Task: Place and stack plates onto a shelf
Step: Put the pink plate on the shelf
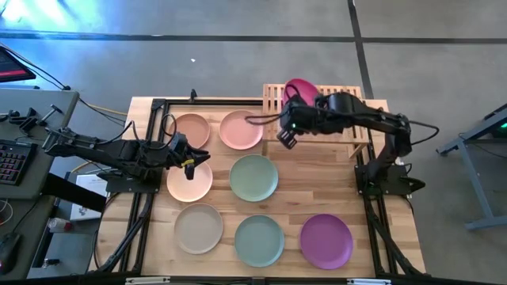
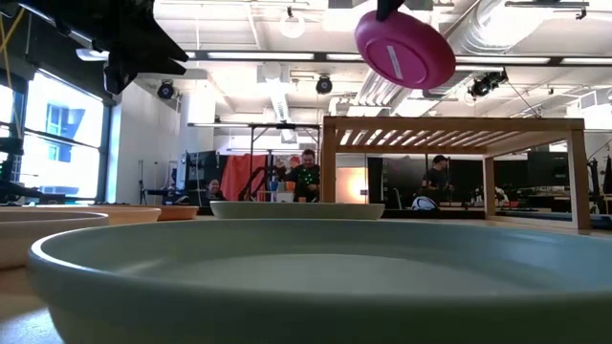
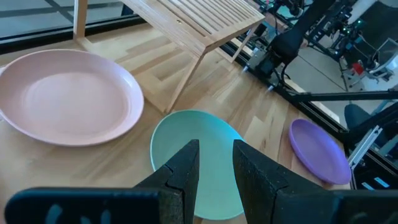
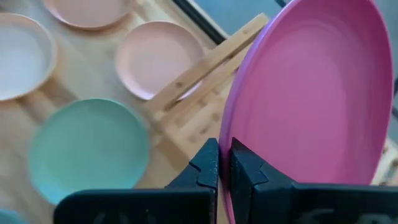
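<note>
Right hand [image 4: 224,163] holds magenta plate [image 4: 311,93] tilted above shelf [image 1: 352,134].

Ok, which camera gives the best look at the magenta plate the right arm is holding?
The right wrist view: the magenta plate fills it, rim pinched in the jaws. The low view shows it tilted above the shelf; the high view glimpses it; the left wrist view misses it.

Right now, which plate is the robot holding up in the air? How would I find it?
Look at the wooden slatted shelf at the far edge of the table. Just above it, the right hand pinches the rim of the magenta plate, tilted on edge. It is the only plate off the table; all the others lie flat, and none shares its bright magenta colour.
</note>
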Motion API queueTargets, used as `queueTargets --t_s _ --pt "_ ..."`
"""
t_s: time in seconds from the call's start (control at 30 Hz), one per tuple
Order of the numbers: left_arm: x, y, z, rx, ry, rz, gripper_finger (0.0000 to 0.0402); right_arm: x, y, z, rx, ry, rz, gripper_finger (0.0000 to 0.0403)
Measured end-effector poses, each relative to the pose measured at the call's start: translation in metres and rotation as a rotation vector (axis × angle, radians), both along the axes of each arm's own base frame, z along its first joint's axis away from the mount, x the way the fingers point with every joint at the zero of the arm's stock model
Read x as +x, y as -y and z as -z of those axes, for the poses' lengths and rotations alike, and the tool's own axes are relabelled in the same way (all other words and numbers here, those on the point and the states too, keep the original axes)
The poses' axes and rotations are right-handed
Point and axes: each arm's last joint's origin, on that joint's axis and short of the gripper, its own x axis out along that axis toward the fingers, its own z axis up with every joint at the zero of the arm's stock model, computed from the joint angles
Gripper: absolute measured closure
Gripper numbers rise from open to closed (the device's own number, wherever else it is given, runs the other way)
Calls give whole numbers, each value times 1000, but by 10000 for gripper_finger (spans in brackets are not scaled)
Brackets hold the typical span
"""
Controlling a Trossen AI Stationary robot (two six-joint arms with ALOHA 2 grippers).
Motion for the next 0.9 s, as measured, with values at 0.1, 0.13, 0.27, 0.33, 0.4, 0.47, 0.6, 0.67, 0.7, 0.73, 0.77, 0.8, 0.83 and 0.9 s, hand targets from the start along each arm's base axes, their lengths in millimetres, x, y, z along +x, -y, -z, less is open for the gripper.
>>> queueTargets --t_s 0.1,0.13,0.27,0.33,0.4,0.47,0.6,0.67,0.7,0.73,0.77,0.8,0.83,0.9 --pt "0 0 0 1 0 -2 316 -1 13 2 -20 -38 -9 403" --pt "0 0 0 1 0 -3 316 -1 18 5 -24 -62 -11 403" --pt "0 0 0 2 2 -5 316 -13 32 24 -15 -178 -11 403" --pt "0 0 0 1 2 -5 316 -23 37 32 -6 -219 11 403" --pt "0 0 0 1 2 -5 316 -34 41 40 10 -249 26 403" --pt "0 0 0 2 2 -5 316 -44 42 47 25 -284 25 403" --pt "0 -1 0 8 3 -18 316 -64 42 61 40 -339 30 403" --pt "0 -1 0 15 4 -37 316 -71 43 68 46 -372 27 403" --pt "0 -1 0 19 5 -46 316 -75 43 72 48 -388 23 403" --pt "0 -2 0 22 5 -53 316 -78 44 75 50 -402 25 403" --pt "0 -2 0 23 7 -61 316 -81 44 78 47 -417 32 403" --pt "-1 -2 -1 19 10 -71 316 -84 45 82 43 -429 42 403" --pt "-1 -2 -1 13 13 -79 316 -87 46 85 43 -445 49 403" --pt "-1 -2 -1 8 15 -84 316 -91 48 92 49 -467 61 403"
